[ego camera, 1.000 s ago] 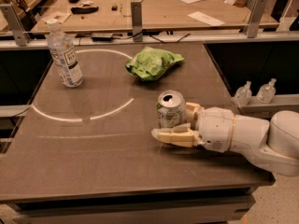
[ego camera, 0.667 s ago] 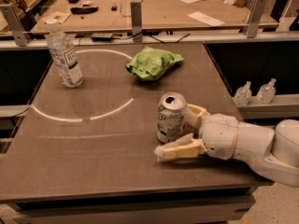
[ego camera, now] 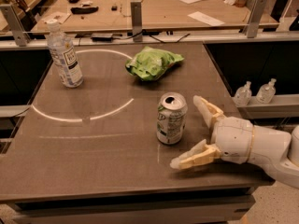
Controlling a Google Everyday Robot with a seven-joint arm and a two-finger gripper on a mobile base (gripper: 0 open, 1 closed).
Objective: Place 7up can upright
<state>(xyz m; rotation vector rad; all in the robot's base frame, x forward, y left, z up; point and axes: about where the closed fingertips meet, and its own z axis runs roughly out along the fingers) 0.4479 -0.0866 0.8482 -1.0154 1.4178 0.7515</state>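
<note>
The 7up can (ego camera: 171, 119) stands upright on the tabletop (ego camera: 93, 157), right of centre and towards the near edge. It is a smooth silver aluminium cylinder with green and white markings on its side and a pull-tab top with a dark opening. The label's writing cannot be read.

Just right of the can is the gripper (ego camera: 187, 131), a glossy white rounded housing. Its two cream, tapered fingers (ego camera: 208, 111) are spread wide, one to the far side and one to the near side. Both are clear of the can and hold nothing.

The tabletop is a matte grey-brown slab with a faint grain. A thin white arc (ego camera: 79, 119) curves across its left half. At the far left stands a clear plastic water bottle (ego camera: 65, 55) with a ribbed body, a white cap and a white label whose dark print is too small to make out. A crumpled green chip bag (ego camera: 152, 63) lies at the far centre.

Beyond the tabletop is a wooden workbench (ego camera: 154, 8) carrying sheets of paper (ego camera: 204, 18) and small dark items. On a ledge to the right sit two small clear pump bottles (ego camera: 254, 92).
</note>
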